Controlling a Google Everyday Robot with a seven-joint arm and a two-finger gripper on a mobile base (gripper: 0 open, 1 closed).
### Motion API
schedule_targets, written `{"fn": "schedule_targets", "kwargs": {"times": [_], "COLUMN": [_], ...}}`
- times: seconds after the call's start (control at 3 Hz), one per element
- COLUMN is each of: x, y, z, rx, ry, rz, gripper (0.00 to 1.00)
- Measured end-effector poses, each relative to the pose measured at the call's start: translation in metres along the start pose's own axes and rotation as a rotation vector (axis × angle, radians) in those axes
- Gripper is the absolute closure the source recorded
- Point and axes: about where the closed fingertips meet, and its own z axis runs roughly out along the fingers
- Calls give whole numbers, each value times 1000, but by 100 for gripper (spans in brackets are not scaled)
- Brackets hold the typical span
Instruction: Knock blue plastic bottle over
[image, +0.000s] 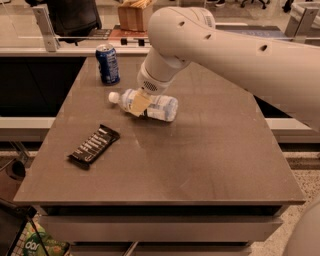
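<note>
bottle down on the table

a brown table (210, 165) fills the view. a thick white arm (240, 55) reaches in from the right. the blue plastic bottle (162, 107) lies on its side near the table's middle, white cap (114, 97) pointing left. a dark snack bar (94, 146) lies front left, well apart; a blue can (107, 63) stands behind. the gripper (139, 104) is opening around the bottle's body.

Gripper (139, 104): at the blue plastic bottle (160, 107) lying mid-table, under the arm (225, 47); both block your way there.
Back left: upright soda can (107, 63) near the bottle's cap.
Front left: flat candy bar (94, 145).
Table (220, 165) right half: open to you.
</note>
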Motion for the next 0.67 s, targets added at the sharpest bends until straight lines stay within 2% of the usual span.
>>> {"fn": "schedule_targets", "kwargs": {"times": [0.67], "x": [-1], "y": [2], "z": [-1], "rx": [-1], "ry": [-1], "rz": [-3], "gripper": [35]}}
